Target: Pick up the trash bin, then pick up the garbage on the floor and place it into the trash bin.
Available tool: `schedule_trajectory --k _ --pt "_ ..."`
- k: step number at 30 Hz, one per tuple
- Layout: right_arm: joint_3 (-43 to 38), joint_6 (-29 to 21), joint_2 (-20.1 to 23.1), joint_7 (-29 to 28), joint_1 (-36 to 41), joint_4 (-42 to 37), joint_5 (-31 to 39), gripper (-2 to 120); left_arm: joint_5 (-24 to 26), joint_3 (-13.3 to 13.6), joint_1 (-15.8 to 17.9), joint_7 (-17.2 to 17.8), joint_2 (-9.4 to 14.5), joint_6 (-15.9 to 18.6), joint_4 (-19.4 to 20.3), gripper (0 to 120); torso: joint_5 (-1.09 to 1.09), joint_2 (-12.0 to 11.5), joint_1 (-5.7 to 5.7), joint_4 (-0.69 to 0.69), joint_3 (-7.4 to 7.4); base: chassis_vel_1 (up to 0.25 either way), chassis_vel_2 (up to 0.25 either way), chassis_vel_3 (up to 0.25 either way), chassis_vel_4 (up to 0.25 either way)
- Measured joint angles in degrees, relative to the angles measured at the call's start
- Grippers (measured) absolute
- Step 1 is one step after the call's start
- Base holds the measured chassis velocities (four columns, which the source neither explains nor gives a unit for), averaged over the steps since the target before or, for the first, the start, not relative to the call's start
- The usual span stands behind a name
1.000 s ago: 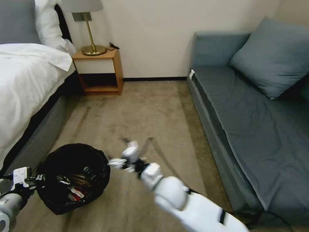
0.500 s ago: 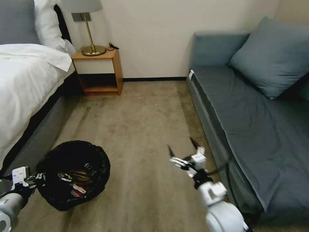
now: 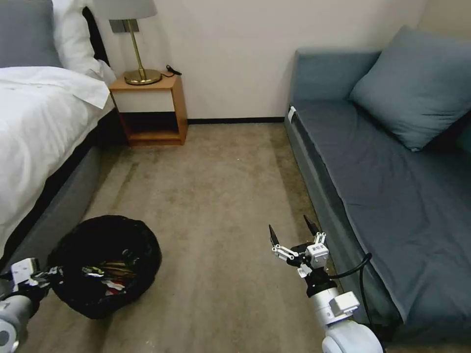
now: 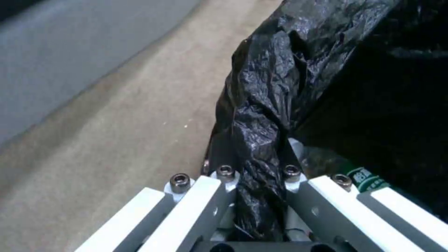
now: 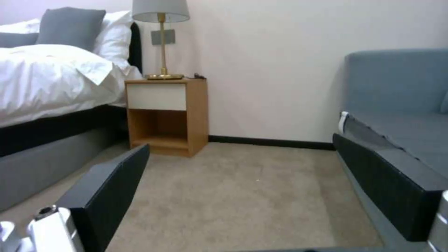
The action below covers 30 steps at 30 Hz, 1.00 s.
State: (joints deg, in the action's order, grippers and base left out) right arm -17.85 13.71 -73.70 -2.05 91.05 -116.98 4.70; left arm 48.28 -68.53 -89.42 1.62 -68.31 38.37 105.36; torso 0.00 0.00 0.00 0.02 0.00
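Fingers (image 4: 224,175) of my left gripper (image 4: 259,175) stay pinched on the bagged rim of the trash bin (image 3: 105,264), which holds wrappers beside the bed (image 3: 39,127). My right gripper (image 3: 293,234), spread empty, has swung away toward the sofa (image 3: 392,196); no garbage shows on the carpet (image 3: 216,176), so the pickup looks done.

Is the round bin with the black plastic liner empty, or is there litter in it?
Not empty: the round black-lined bin holds wrappers, and a green-labelled bottle shows beside the left gripper clamping its rim.
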Motion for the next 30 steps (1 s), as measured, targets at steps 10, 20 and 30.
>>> schedule_trajectory --k 10,20,30 --pt "0.29 -0.17 0.04 0.0 -0.26 0.16 0.1 100 5.38 3.12 5.48 2.04 0.89 0.75 -8.17 5 -0.01 0.0 0.0 -0.02 0.0 0.0 0.0 0.0 0.0" --pt "0.37 -0.24 0.07 -0.01 -0.33 0.2 0.14 100 5.73 1.5 4.84 2.06 1.77 1.39 -5.11 40 0.01 0.0 0.0 -0.03 0.0 0.0 0.0 0.0 0.0" --pt "0.42 -0.28 0.06 -0.04 -0.38 0.24 0.18 100 -1.65 0.03 -2.96 0.32 0.06 -12.52 8.72 77 0.02 0.0 0.0 -0.02 0.0 0.0 0.0 0.0 0.0"
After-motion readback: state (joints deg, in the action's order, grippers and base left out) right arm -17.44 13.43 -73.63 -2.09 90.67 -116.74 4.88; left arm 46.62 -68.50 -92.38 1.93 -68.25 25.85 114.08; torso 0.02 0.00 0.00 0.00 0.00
